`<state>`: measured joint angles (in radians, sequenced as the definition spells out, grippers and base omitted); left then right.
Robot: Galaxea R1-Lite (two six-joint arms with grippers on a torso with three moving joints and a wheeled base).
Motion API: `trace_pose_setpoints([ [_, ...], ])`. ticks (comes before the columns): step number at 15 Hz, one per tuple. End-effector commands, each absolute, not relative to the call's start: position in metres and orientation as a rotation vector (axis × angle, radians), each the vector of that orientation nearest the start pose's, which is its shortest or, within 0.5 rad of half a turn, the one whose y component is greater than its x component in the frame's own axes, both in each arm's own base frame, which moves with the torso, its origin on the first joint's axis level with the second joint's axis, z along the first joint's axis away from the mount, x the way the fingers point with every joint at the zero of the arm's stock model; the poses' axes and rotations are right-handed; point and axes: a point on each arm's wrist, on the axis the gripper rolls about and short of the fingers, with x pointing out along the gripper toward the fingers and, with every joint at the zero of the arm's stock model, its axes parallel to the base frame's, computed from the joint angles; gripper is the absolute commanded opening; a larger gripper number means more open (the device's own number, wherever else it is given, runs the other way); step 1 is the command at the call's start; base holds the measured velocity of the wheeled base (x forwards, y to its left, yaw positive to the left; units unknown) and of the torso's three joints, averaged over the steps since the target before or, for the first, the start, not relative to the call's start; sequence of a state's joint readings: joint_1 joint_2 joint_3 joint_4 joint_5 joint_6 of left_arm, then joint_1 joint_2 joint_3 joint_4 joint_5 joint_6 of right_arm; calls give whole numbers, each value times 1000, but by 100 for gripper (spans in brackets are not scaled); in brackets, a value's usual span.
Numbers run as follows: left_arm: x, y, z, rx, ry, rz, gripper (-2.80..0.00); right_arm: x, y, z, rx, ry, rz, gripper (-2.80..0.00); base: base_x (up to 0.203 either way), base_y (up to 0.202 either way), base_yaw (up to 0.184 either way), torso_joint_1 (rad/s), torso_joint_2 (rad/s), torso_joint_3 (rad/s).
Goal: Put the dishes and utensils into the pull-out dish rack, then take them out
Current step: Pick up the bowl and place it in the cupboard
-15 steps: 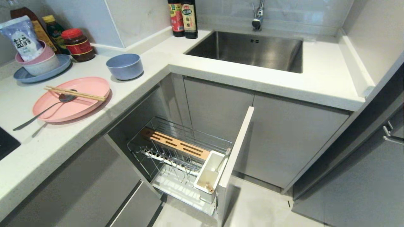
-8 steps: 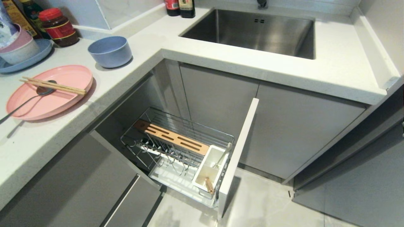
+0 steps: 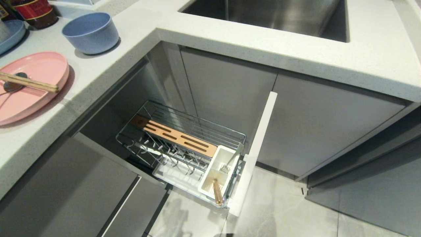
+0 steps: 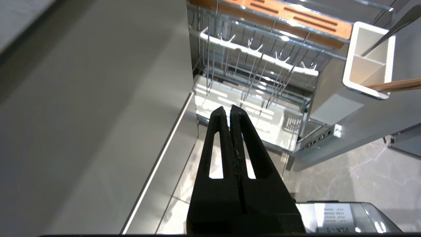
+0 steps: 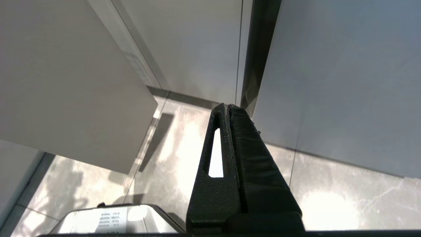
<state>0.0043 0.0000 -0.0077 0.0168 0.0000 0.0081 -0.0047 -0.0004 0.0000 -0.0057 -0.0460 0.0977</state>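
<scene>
The pink plate point(image 3: 36, 70) lies on the counter at the left edge, with the chopsticks point(image 3: 29, 83) across it and the spoon point(image 3: 12, 86) under them. Behind it stands the light-blue bowl point(image 3: 90, 32). Below the counter the pull-out dish rack point(image 3: 171, 154) is drawn out on its pale front panel point(image 3: 258, 144). Its white cutlery box point(image 3: 210, 176) holds a wooden stick and a metal utensil. My left gripper point(image 4: 229, 108) hangs shut and empty low in front of the rack point(image 4: 256, 62). My right gripper point(image 5: 227, 106) is shut and empty over the floor beside grey cabinet doors. Neither arm shows in the head view.
A steel sink point(image 3: 263, 16) is set in the counter at the back. A blue-grey plate point(image 3: 10, 36) and a red-lidded jar point(image 3: 36, 13) sit at the far left. A wooden slotted block point(image 3: 174, 136) lies along the rack's far side. Grey cabinet fronts flank the rack above a tiled floor point(image 3: 279, 214).
The whole head view has tilted down: counter, sink and dishes have slid up and left in the picture, and the rack shows larger. Nothing on the counter or in the rack has moved.
</scene>
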Motion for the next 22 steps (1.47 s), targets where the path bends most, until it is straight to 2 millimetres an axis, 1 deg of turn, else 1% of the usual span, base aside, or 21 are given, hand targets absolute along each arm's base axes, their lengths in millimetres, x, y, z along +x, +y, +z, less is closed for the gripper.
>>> trace_pose_setpoints([
  [1,-23,0,76,8,11,5,-280,-23,-1,76,98,-13,-50,-280,0,0,0,4,2,-191],
  [8,-23,0,76,11,11,3,-280,-23,-1,76,98,-13,-50,-280,0,0,0,1,1,-30],
  [10,-25,0,83,12,-19,9,-280,-23,-1,76,98,-13,-50,-280,0,0,0,0,0,0],
  [11,-31,0,99,12,-74,9,-280,-23,-1,76,98,-13,-50,-280,0,0,0,0,0,0],
  [12,-40,0,120,12,-143,7,-280,-23,-1,76,98,-13,-50,-280,0,0,0,0,0,0],
  [14,-67,0,165,15,-260,0,-280,-23,-1,76,98,-13,-50,-280,0,0,0,0,0,0],
  [16,-96,-1,207,18,-339,-11,-280,-23,-1,76,98,-13,-50,-280,0,0,0,0,0,0],
  [17,-110,-1,232,21,-376,-16,-280,-23,-1,76,98,-13,-50,-280,0,0,0,0,0,0],
  [18,-118,-1,260,23,-399,-20,-280,-23,-1,76,98,-13,-50,-280,0,0,0,0,0,0],
  [19,-118,-1,287,24,-406,-22,-280,-23,-1,76,98,-13,-50,-280,0,0,0,0,0,0],
  [20,-110,-1,315,26,-397,-24,-280,-23,-1,76,98,-13,-50,-280,0,0,0,0,0,0],
  [22,-82,-1,364,25,-367,-29,-280,-23,-1,76,98,-13,-50,-280,0,0,0,0,0,0],
])
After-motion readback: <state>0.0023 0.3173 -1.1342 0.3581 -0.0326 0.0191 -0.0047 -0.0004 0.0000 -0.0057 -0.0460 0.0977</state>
